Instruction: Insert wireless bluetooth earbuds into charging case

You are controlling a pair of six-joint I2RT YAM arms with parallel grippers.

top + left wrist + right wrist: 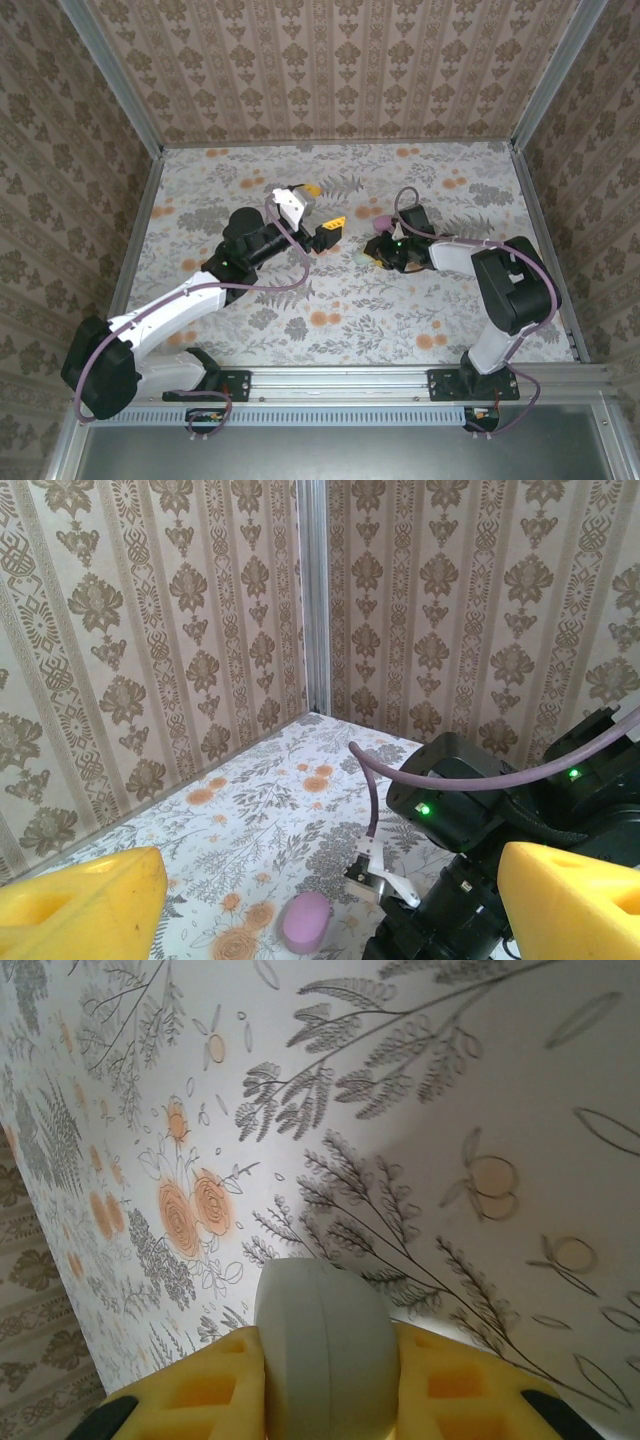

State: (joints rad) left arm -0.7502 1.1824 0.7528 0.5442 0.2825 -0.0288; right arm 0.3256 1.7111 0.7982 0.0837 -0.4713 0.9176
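Top external view: the right hand (pixel 372 252) sits near the middle of the flowered surface (pixel 330 330), closed on a pale charging case (pixel 360 258) that peeks out at its 8 o'clock. A pink charging case (pixel 381 218) lies on the surface at that hand's 12 o'clock, near it but apart. The left hand (pixel 322 211) hangs at 9 o'clock from the pink charging case, its yellow fingers (pixel 333 232) spread wide and holding nothing.

The right wrist view gives the grip that the overhead picture hides. The pale charging case (pixel 320 1305), rounded with a seam running round it, is pinched between the right hand's (pixel 325 1370) two yellow pads (pixel 455 1390). Whether it touches the surface (pixel 450 1110) I cannot tell.

The left wrist view shows the pink charging case (pixel 305 921) at 6 o'clock, lying flat on the surface. It sits between the left hand's (pixel 330 880) parted fingers (pixel 85 900) but beyond them, untouched, with the right arm (pixel 480 810) just beside it at 4 o'clock.
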